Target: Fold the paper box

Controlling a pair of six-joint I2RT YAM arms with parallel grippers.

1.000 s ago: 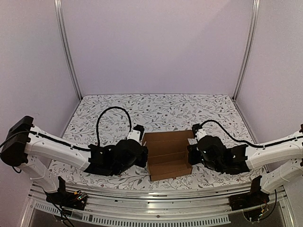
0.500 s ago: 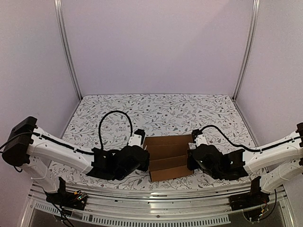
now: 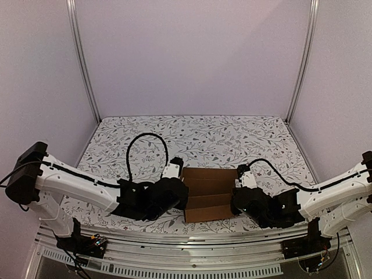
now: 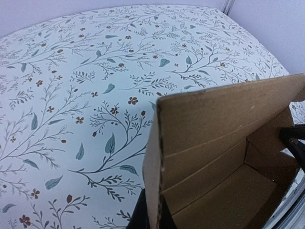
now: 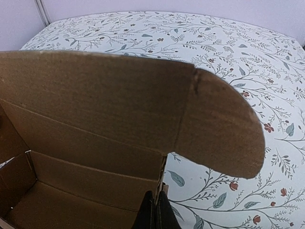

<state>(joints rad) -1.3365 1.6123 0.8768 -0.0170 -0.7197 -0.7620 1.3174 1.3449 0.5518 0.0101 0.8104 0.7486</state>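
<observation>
The paper box (image 3: 210,195), plain brown cardboard, stands partly formed near the table's front between both arms. My left gripper (image 3: 182,196) is shut on the box's left side wall (image 4: 153,191), black fingertips (image 4: 138,217) pinching its thin edge from both faces. On the opposite side, my right gripper (image 3: 235,200) is shut on the right side wall (image 5: 159,191), just below a rounded flap (image 5: 219,129) of the raised back panel. Inside the box (image 5: 81,143) creased panels step down to its floor. The left wrist view shows the same brown interior (image 4: 224,162).
The floral-patterned tablecloth (image 3: 197,136) covers the table behind and beside the box. Aluminium frame posts (image 3: 81,58) and plain walls close in the back and sides. A metal rail (image 3: 192,241) runs along the near edge by the arm bases.
Both grippers, still pinching the box's side walls, have drawn toward the near edge and slightly right. The back panel now stands more upright, so the box looks shorter from above.
</observation>
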